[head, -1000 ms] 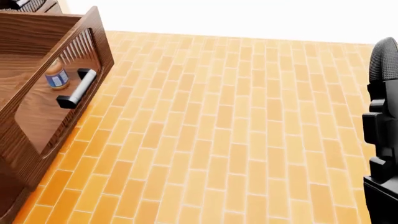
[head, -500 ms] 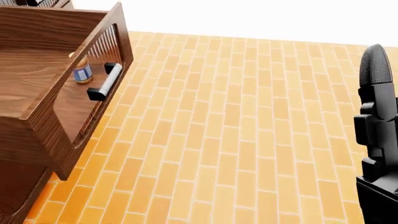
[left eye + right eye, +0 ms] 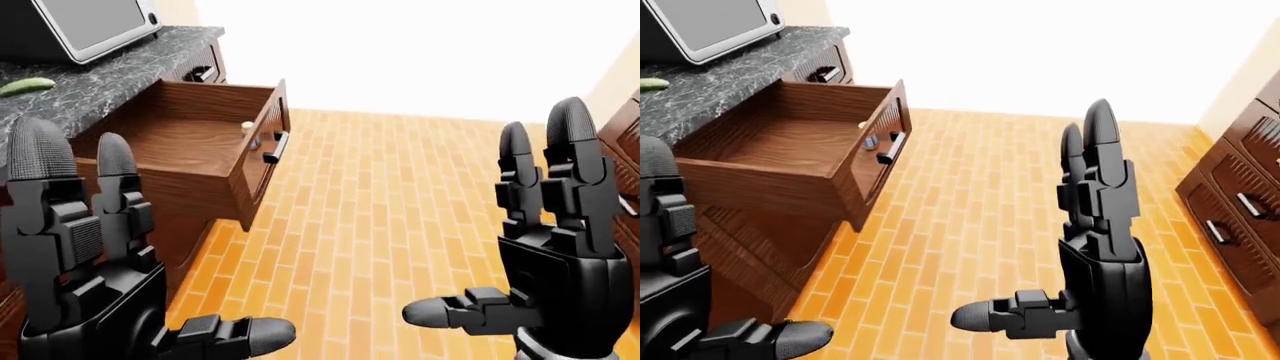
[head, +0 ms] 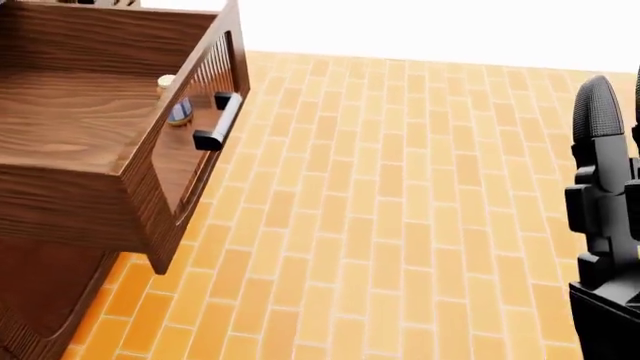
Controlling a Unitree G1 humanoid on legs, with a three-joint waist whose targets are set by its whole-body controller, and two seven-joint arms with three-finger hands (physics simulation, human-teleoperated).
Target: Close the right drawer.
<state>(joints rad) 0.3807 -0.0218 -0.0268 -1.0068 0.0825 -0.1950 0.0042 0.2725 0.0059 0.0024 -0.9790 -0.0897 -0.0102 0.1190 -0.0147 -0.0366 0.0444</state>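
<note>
Two black three-finger hands rise nearest the cameras, palms facing each other. The left hand [image 3: 100, 247] and the right hand [image 3: 550, 247] both hold their fingers [image 3: 575, 157] spread and upright, gripping nothing and well clear of the cabinetry.

Beyond them, across bare orange brick floor [image 4: 400, 210], the left drawer [image 3: 215, 142] stands pulled far out from under the dark granite surface [image 3: 110, 75]. Its bar handle [image 4: 218, 120] faces the open floor. A small jar [image 4: 178, 101] with a blue label sits inside the drawer, just behind the front panel; its lettering is too small to read.

Farther off, a microwave [image 3: 85, 22] occupies the surface's far left corner, with a green vegetable [image 3: 27, 86] lying near the left edge. No brand marks are legible anywhere.

The likely hazard: a push landing off-centre on the drawer front, or a hard shove, could skew the drawer or topple the jar inside.
</note>
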